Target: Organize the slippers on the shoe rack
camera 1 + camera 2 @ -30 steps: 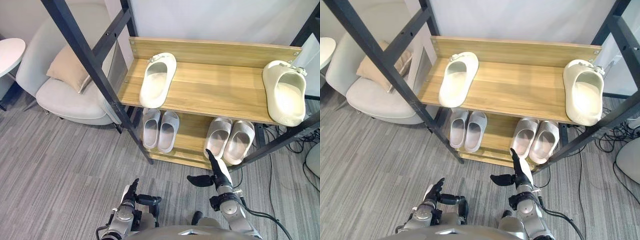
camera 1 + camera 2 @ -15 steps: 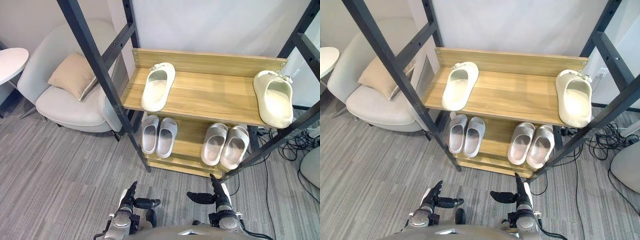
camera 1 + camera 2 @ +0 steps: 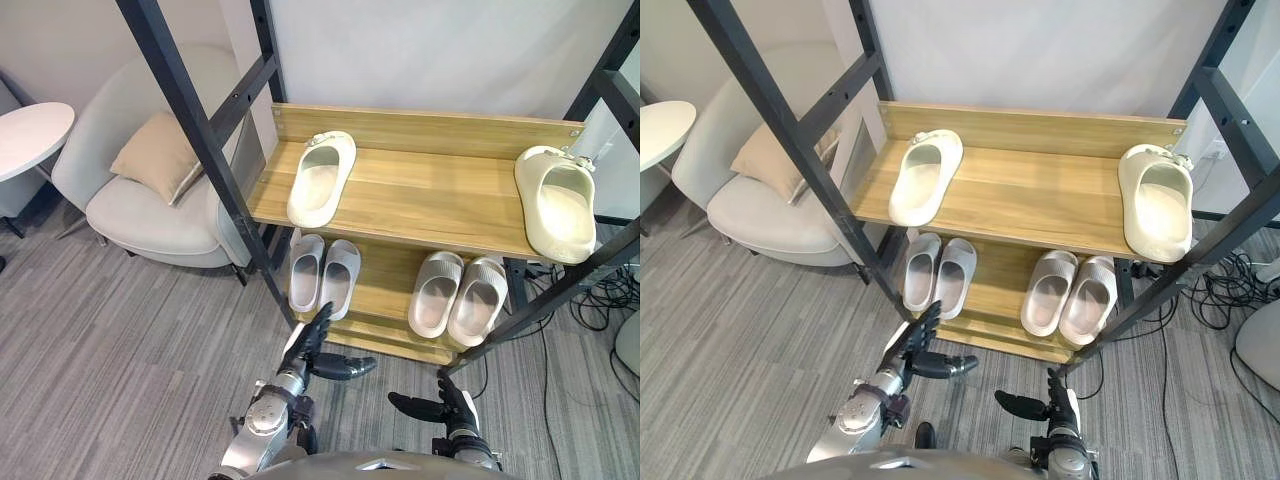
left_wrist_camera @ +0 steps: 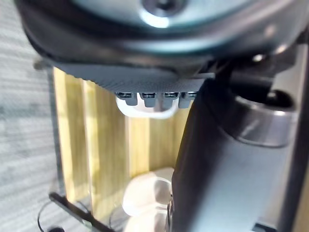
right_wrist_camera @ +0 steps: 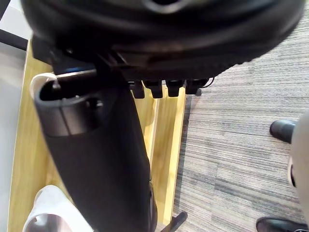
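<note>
The wooden shoe rack [image 3: 420, 205] stands in front of me. On its top shelf one cream slipper [image 3: 320, 180] lies at the left end and a second cream slipper [image 3: 556, 203] at the right end, far apart. The lower shelf holds a grey pair [image 3: 322, 272] on the left and another grey pair [image 3: 458, 296] on the right. My left hand [image 3: 308, 345] is open, raised in front of the left grey pair and short of the rack. Low down, before the rack's right leg, my right hand [image 3: 448, 403] is open and holds nothing.
Black slanted frame bars [image 3: 200, 140] cross in front of the rack's left and right ends. A pale armchair with a beige cushion [image 3: 160, 160] and a round white table [image 3: 30, 135] stand to the left. Cables [image 3: 600, 290] lie on the carpet at the right.
The camera has shifted. My left hand has risen and reached forward toward the lower shelf. My right hand has sunk lower and back. The slippers have not moved.
</note>
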### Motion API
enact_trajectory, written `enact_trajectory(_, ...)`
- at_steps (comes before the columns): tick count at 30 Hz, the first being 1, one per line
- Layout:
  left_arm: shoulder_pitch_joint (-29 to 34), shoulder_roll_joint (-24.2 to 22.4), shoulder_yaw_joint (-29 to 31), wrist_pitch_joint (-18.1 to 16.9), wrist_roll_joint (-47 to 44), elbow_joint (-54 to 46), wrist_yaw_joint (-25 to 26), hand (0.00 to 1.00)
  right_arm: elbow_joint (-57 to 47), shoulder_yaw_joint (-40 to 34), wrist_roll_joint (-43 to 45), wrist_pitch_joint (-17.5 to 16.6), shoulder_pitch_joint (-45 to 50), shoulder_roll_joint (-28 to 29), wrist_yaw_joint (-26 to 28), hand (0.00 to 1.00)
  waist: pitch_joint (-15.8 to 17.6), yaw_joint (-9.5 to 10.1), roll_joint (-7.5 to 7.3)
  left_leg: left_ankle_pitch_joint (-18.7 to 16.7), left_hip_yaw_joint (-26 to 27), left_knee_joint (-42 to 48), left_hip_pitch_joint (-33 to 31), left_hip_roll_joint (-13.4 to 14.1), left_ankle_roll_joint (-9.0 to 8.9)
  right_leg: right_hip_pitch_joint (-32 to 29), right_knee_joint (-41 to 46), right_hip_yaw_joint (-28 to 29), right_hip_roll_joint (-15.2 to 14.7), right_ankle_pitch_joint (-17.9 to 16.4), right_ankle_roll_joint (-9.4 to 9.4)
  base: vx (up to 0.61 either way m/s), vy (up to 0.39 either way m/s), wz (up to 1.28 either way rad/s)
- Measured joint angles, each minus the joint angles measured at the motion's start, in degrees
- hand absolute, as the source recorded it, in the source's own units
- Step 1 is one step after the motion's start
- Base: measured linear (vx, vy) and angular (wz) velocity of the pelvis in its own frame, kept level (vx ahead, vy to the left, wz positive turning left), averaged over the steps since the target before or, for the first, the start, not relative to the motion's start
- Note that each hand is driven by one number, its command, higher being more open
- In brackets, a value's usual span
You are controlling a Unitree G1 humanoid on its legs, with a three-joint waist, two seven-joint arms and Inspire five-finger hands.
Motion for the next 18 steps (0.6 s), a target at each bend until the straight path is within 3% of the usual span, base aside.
enact_trajectory(6, -0.37, 0.98, -5.44, 0.05, -7.15, -7.10, -4.34, 1.00, 1.30, -0.16, 3.24, -0.30, -0.20, -0.18, 2.08, 1.00, -0.13, -0.19, -0.22, -0.01, 0.12, -0.02, -0.14, 0.28, -0.01, -0.14, -0.14, 0.10, 0.32, -0.03, -0.07, 0.00, 0.000, 0.00)
enact_trajectory(18, -8.02, 1.04, -6.06, -0.73, -14.34, -28.41, -1.49, 1.00, 3.25, 0.59, 4.93, -0.35, 0.14, -0.46, 3.06, 1.00, -2.59, 0.13, -1.52, -0.03, 0.38, 0.00, -1.25, 0.54, -0.05, -1.20, 0.07, 0.40, 0.24, 0.02, -0.11, 0.00, 0.000, 0.00)
